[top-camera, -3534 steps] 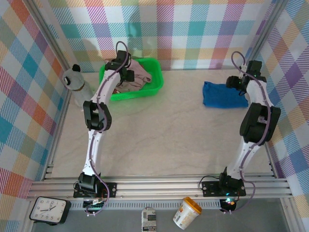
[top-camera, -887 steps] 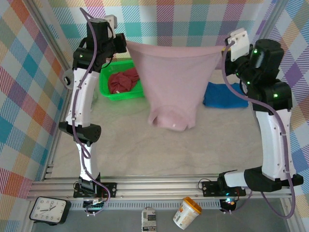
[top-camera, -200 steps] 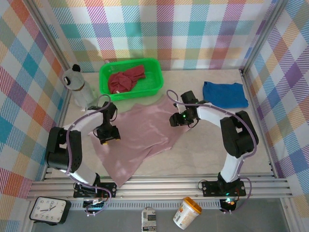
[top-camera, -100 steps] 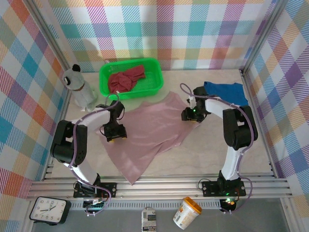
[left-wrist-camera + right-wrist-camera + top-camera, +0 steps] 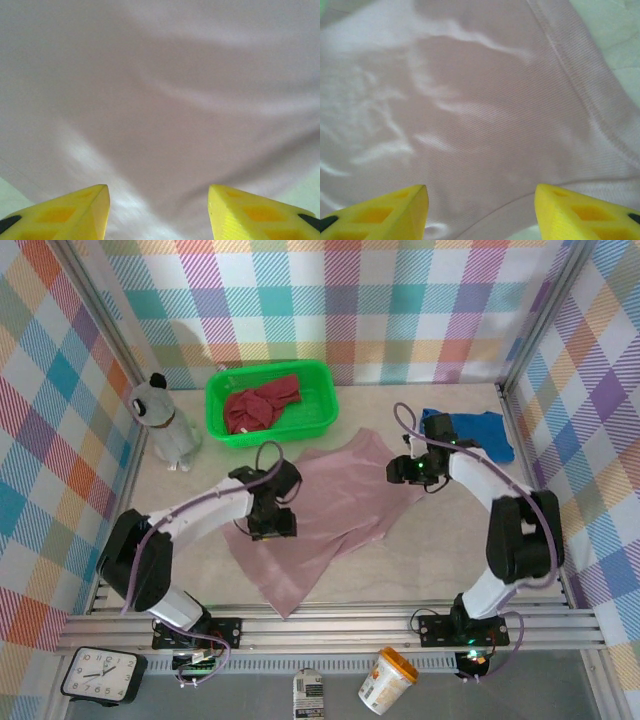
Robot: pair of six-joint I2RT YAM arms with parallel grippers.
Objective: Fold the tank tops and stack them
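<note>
Softly wrinkled, the ribbed mauve-pink tank top point(image 5: 335, 508) lies spread flat.

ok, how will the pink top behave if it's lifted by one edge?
Likely floppy: the pink top lies flat on the table with soft ripples, so it should drape and hang. Probably light, since the cloth looks thin. Its sheen hints it may be slippery, and a push would likely bunch it rather than slide it whole.

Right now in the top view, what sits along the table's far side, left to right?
Grey plush toy → green basket holding the dark red tank top → blue tank top.
</note>
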